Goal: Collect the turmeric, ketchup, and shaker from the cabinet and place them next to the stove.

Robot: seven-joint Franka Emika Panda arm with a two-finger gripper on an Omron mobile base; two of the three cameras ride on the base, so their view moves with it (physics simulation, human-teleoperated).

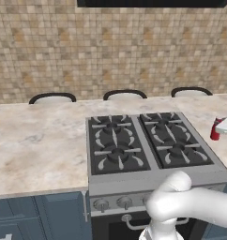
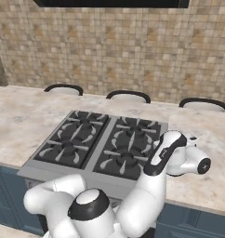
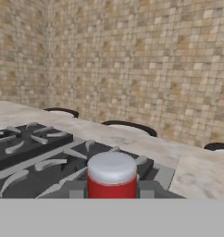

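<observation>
The jaws are clamped on the ketchup [image 3: 112, 178], carried over the table just right of the stove [image 1: 148, 143]; releasing it tilted could topple it.

Beige marble counter [image 1: 35, 145] carries black stove [image 1: 143, 143] (four burners); three dark-rimmed chair backs behind counter.
</observation>
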